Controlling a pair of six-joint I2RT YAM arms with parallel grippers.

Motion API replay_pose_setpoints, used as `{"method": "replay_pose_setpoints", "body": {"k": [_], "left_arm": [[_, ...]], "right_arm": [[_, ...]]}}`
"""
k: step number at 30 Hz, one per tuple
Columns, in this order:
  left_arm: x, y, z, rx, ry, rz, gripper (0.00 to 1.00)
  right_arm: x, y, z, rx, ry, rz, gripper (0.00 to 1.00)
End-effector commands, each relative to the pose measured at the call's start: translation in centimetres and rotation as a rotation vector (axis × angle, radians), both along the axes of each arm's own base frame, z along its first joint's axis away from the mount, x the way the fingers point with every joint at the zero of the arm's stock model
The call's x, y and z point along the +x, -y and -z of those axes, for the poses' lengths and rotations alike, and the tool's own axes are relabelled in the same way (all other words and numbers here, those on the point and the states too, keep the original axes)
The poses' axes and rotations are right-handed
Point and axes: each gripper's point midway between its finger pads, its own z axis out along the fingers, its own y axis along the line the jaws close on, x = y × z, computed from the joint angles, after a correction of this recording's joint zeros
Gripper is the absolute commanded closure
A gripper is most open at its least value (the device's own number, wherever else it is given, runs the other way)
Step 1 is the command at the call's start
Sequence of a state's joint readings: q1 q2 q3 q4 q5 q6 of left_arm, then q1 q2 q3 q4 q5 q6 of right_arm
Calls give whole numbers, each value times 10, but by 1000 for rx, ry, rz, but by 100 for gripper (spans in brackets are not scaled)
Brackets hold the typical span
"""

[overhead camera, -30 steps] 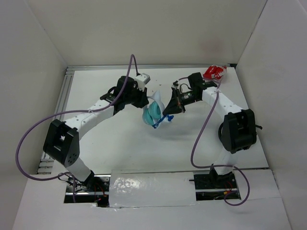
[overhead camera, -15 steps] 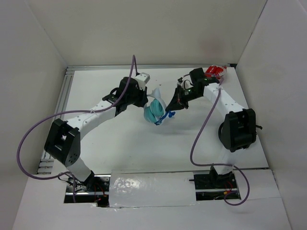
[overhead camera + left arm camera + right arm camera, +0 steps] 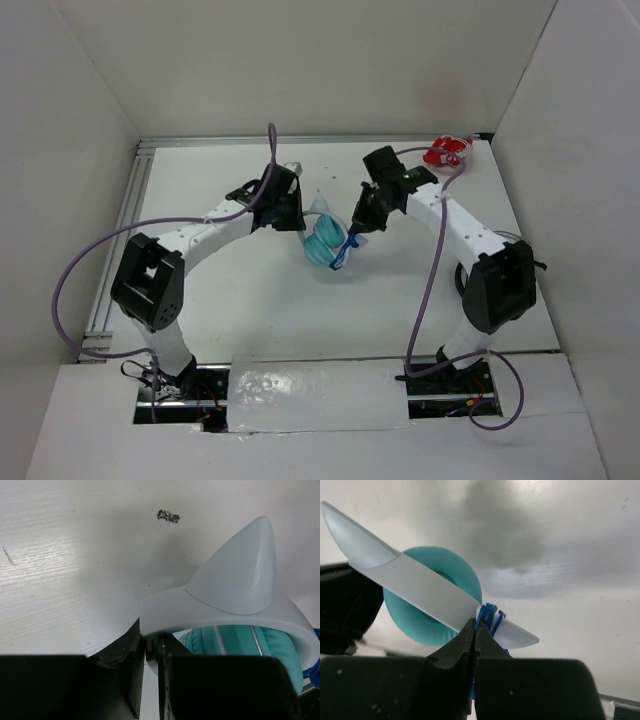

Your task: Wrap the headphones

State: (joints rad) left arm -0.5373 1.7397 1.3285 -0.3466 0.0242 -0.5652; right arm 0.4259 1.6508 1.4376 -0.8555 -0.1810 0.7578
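**While both pincers grip, the cord goes round the band**

Nearest the bases: bench [image 3: 250,300], white. Further out, mid-bench, the two arms meet with the headphones [image 3: 325,243] between them. They look to be held off the surface, judging by the shadow beneath them in the right wrist view.

Left pincer [image 3: 152,650]: fingers closed down on the band [image 3: 220,617] near one end, just below the pointed ear [image 3: 240,565]. Teal cups [image 3: 235,642] tucked under the band, close together. This side reads as the anchor.

Right pincer [image 3: 474,630]: fingers pressed together, tips right against the band where several turns of blue cord [image 3: 490,616] sit. A strand of blue shows down between the fingers, so it reads as pinching the cord, though the contact is partly hidden.

Step in hand, as I judge it: winding, partway. Some loops are on. Loose cord shows below the cups in the top view, length left hard to tell.

Next move calls for the right pincer to carry the cord round the band, taut, laying the turn beside the others. The left must hold steady so the band doesn't twist. Slack could let loops slide off the end.

Far right corner: red and white object [image 3: 446,153], well apart, not involved.
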Motion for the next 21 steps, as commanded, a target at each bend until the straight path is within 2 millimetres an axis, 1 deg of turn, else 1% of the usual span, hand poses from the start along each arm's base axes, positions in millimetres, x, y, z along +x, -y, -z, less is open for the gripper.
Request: {"method": "replay_pose_setpoints", "body": {"k": [1, 2, 3, 4, 5, 6, 7, 8, 9, 10, 11, 12, 13, 14, 15, 16, 17, 18, 19, 20, 21], "left_arm": [[10, 13, -26, -102, -70, -91, 100], [13, 15, -27, -121, -87, -90, 100], [22, 11, -29, -147, -99, -108, 100], [32, 15, -32, -173, -108, -111, 100], [37, 14, -32, -183, -122, -121, 100], [47, 10, -24, -190, -144, -151, 100], [57, 14, -35, -216, -129, -150, 100], [66, 11, -37, -229, -124, -167, 100], [78, 13, -36, -240, -124, -177, 100], [83, 14, -38, -255, -126, -175, 100], [92, 12, -38, -273, -128, -196, 100], [103, 13, -36, -282, -129, -205, 100], [110, 12, -35, -293, -130, -220, 100], [118, 8, -35, -311, -129, -239, 100], [128, 8, -32, -325, -135, -252, 100], [134, 7, -31, -337, -134, -258, 100], [144, 3, -21, -356, -148, -281, 100], [152, 3, -28, -384, -138, -282, 100], [157, 3, -28, -408, -145, -282, 100], [169, 1, -26, -454, -149, -280, 100], [176, 0, -27, -473, -137, -279, 100]], "right_arm": [[58, 21, -27, -159, 217, 199, 100], [69, 19, -30, -169, 236, 213, 100], [76, 21, -30, -189, 246, 226, 100], [83, 22, -30, -202, 250, 237, 100], [96, 18, -33, -211, 269, 240, 100], [106, 21, -34, -235, 290, 260, 100], [123, 19, -33, -247, 317, 275, 100], [132, 20, -34, -259, 333, 282, 100], [142, 21, -34, -264, 350, 285, 100], [164, 13, -36, -257, 409, 260, 100], [176, 12, -37, -257, 445, 247, 100], [185, 10, -37, -258, 472, 244, 100], [195, 7, -43, -253, 507, 240, 100], [210, 2, -40, -243, 546, 244, 100], [218, 3, -40, -246, 564, 257, 100], [235, 3, -41, -254, 609, 293, 100], [244, 5, -40, -258, 629, 303, 100], [256, 4, -53, -245, 666, 327, 100], [267, 0, -33, -253, 654, 324, 100], [275, 0, -29, -246, 658, 320, 100], [289, -7, -22, -233, 663, 317, 100]]}}
